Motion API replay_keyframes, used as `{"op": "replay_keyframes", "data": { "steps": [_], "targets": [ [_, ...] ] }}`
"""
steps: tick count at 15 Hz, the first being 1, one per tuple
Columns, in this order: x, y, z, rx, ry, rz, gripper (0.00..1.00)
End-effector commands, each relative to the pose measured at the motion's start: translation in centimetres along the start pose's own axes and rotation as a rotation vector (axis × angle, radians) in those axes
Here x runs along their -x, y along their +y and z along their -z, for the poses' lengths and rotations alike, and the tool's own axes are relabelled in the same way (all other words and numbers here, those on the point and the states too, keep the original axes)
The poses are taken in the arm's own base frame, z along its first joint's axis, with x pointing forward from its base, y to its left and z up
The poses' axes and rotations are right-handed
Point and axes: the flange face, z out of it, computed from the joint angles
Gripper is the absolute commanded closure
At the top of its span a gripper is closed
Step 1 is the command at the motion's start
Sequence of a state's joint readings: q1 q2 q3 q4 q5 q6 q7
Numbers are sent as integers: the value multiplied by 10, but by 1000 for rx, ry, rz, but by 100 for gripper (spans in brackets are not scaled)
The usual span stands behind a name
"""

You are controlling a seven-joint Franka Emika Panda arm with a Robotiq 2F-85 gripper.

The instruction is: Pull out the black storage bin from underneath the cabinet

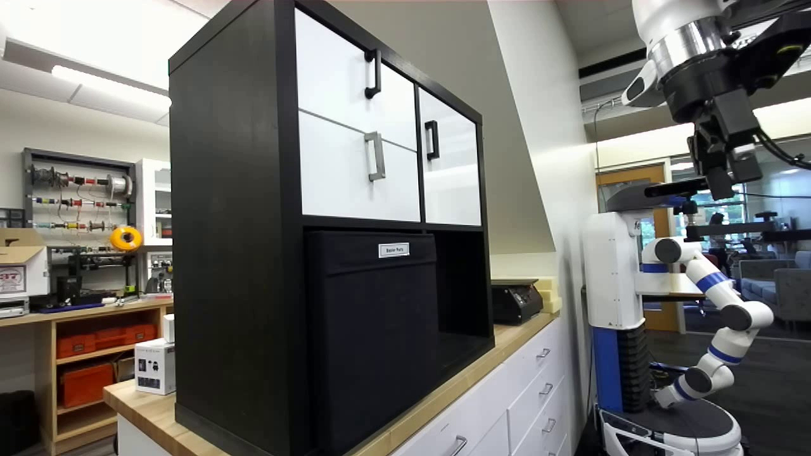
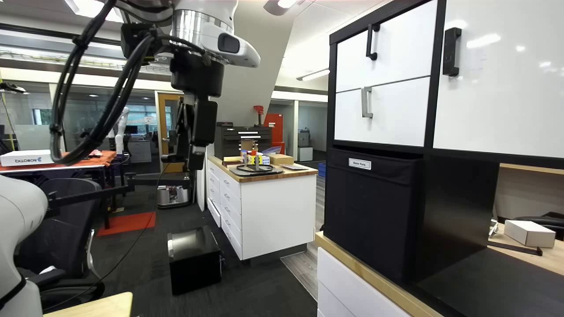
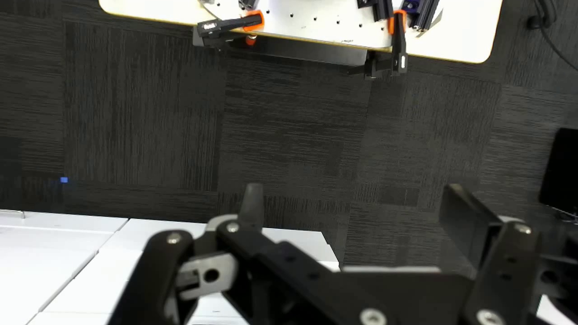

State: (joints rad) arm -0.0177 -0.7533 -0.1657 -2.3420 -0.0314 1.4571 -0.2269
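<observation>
The black storage bin [image 1: 374,342] stands upright in the lower compartment of the cabinet [image 1: 225,221], below white fronts with handles. Its front bears a small white tag near the top edge. The bin also shows in an exterior view [image 2: 370,215], with the cabinet [image 2: 387,114] around it. My gripper [image 1: 735,180] hangs in the air in front of the cabinet, pointing down and well apart from the bin. It also shows in an exterior view [image 2: 185,160]. In the wrist view my gripper [image 3: 352,189] has its fingers wide apart with nothing between them; bin and cabinet are out of that view.
The cabinet stands on a wooden counter top [image 1: 443,391] over white drawers [image 1: 532,396]. The compartment beside the bin [image 1: 459,285] is open. The robot's white table [image 3: 451,38] with clamps shows in the wrist view. A black box [image 2: 194,259] sits on the floor near a chair.
</observation>
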Motion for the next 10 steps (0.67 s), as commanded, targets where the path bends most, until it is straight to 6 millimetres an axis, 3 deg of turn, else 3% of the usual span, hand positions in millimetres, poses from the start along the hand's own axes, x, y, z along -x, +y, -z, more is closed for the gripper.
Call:
{"op": "replay_keyframes", "data": {
  "steps": [1,6,10],
  "targets": [
    [0,0,1,0,-1,0,0],
    [0,0,1,0,-1,0,0],
    [-27,-9,1,29,50,6,0]
  ]
}}
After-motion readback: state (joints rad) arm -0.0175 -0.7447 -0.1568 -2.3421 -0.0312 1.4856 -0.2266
